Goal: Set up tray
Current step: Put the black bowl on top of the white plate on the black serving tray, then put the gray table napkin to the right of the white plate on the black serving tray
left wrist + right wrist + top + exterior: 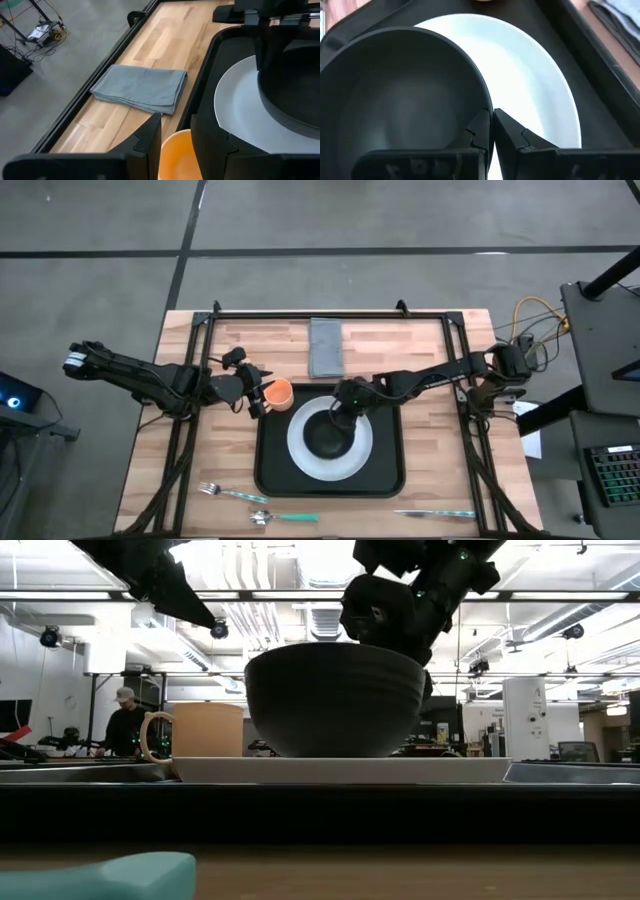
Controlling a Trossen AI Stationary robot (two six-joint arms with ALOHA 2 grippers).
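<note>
A large flat black tray [385, 472] is being occupied by a round white plate [300, 452] carrying a dark round bowl [328, 438], over whose rim the right gripper [344, 404] is being held. An orange mug [279, 393] is being hovered over by the left gripper [257, 392] beside the tray.

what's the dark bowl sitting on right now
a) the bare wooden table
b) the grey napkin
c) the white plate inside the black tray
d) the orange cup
c: in the high view the dark bowl rests on the white plate, which lies inside the black tray; the right gripper is shut on the bowl's rim, while the grey napkin lies apart on the wood and the left gripper hovers above the orange cup.
</note>
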